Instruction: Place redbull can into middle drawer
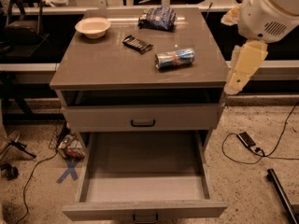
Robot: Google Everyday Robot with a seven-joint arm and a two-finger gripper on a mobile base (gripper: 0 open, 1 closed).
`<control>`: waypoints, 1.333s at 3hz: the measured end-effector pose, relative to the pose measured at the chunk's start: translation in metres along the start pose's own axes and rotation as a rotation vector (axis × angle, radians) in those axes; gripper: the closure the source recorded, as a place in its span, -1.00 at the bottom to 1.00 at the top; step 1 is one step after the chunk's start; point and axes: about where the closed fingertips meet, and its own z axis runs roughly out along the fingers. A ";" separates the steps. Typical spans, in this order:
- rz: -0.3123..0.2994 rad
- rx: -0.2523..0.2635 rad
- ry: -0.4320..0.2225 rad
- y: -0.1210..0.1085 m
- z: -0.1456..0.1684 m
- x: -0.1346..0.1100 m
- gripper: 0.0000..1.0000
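The redbull can (174, 59) lies on its side on the surface (103, 64), right of centre. The middle drawer (145, 186) stands pulled out below. The gripper (244, 69) hangs beside the surface's right edge; it is open and empty.

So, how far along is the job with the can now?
Done: the middle drawer stands pulled open and empty. In hand: nothing. The gripper hangs by the cabinet's right edge, apart from the redbull can, which lies on its side on top. Left: grasp it and lower it into the drawer.
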 end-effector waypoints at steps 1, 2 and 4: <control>-0.079 -0.008 -0.035 -0.033 0.033 -0.029 -1.00; -0.109 -0.035 -0.066 -0.061 0.076 -0.055 -1.00; -0.136 -0.050 -0.045 -0.069 0.097 -0.058 -1.00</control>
